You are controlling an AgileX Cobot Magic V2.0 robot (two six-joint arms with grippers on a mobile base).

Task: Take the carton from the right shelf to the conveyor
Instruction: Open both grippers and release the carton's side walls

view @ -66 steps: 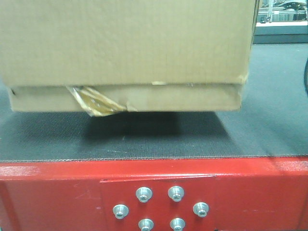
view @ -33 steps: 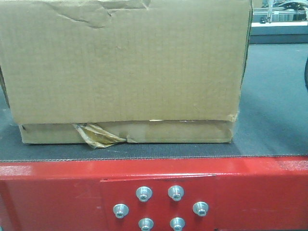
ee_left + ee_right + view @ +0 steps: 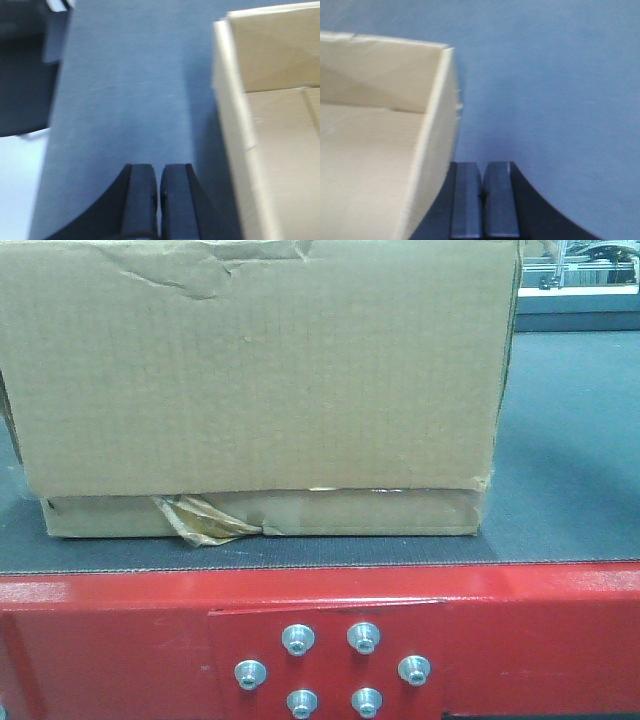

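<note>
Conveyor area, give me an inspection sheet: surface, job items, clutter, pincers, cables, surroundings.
Surface: dark grey belt of the conveyor, red frame in front with a plate of six silver bolts.
Job's things: carton sits flat on the belt, open at the top, top edge creased, torn yellowish tape at its lower front.
Right shelf: nothing seen.
Clutter: nothing seen.
Pincers: left pincer shut, over the belt beside one carton wall; right pincer shut, beside the opposite wall. Neither holds anything.
Cables: nothing seen.
Surroundings: some metal equipment beyond the belt, too blurred to identify.
</note>
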